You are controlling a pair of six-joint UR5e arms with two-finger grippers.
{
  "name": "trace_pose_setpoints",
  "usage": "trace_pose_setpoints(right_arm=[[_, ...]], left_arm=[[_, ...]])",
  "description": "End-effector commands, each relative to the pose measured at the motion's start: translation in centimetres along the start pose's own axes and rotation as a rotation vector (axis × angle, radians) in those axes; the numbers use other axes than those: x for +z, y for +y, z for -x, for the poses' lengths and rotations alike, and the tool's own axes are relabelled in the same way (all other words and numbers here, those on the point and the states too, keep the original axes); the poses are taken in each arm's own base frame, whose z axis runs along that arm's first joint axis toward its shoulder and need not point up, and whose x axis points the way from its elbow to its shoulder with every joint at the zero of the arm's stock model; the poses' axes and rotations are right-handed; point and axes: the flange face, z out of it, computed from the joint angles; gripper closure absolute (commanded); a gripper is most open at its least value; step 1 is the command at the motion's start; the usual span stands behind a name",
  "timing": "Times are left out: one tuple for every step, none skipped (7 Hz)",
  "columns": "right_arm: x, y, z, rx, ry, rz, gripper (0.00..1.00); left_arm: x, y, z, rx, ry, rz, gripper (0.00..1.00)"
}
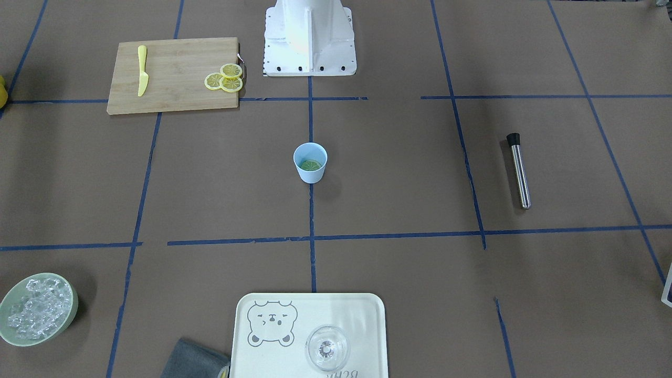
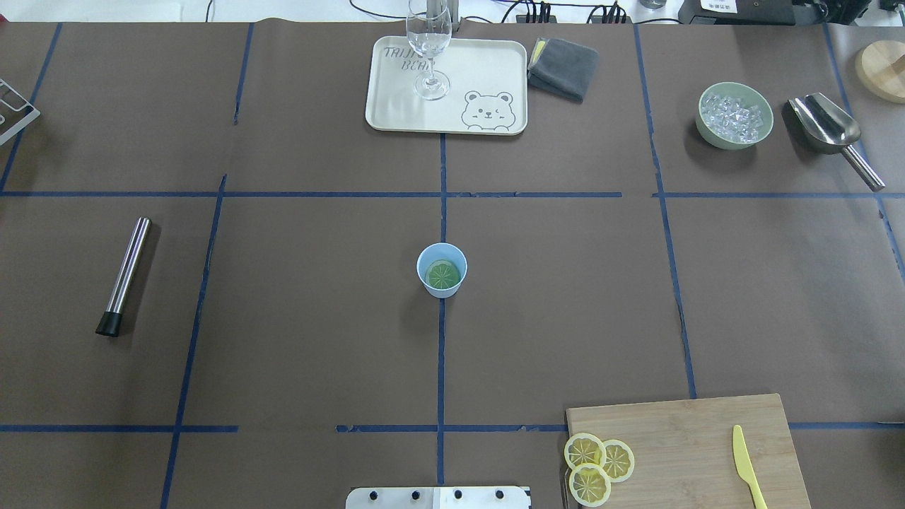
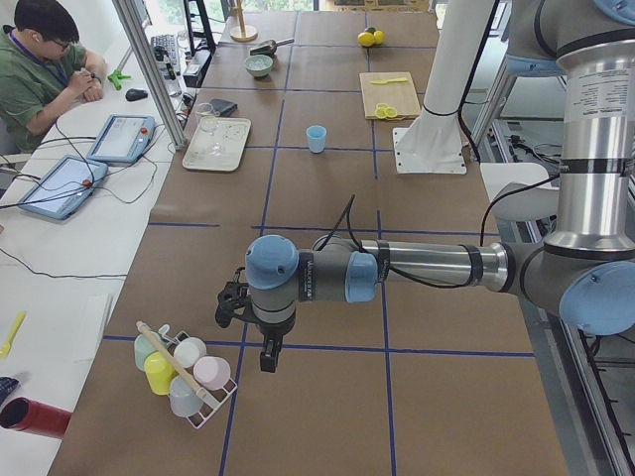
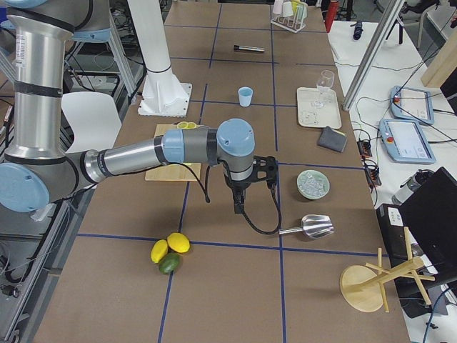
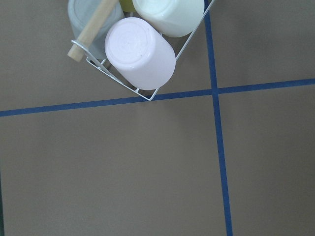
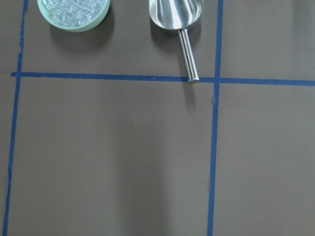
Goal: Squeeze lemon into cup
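The light-blue cup (image 2: 442,270) stands upright at the middle of the table, also seen in the front view (image 1: 310,167). A lemon slice (image 2: 443,276) lies flat inside it and looks greenish (image 1: 310,165). Three more lemon slices (image 2: 597,459) lie overlapped on the cutting board's corner. Neither gripper shows in the overhead or front view. My left gripper (image 3: 266,359) hangs over the table's left end beside a cup rack. My right gripper (image 4: 238,206) hangs over the right end near the ice bowl. I cannot tell whether either is open or shut.
A bamboo cutting board (image 2: 700,431) holds a yellow toy knife (image 2: 746,470). A steel muddler (image 2: 124,276) lies left. A tray (image 2: 396,106) with a clear glass (image 2: 429,53), a grey cloth (image 2: 564,67), an ice bowl (image 2: 735,115) and a scoop (image 2: 831,131) stand far. A cup rack (image 5: 140,46) is at the left end.
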Motion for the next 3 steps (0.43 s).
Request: trace_pose_setpoints(right_arm=[[0.05,-0.03,-0.05,0.001,-0.002,0.001,0.0],[0.05,-0.03,-0.05,0.001,-0.002,0.001,0.0],[0.09,0.03,-0.08,0.002,-0.003,0.002,0.0]], left_arm=[[-0.17,-0.09,-0.15,0.004,0.0,-0.007,0.0],[-0.23,-0.11,-0.2,0.006,0.0,-0.008,0.0],[-0.45,-0.18,-0.41,0.007,0.0,-0.013,0.0]])
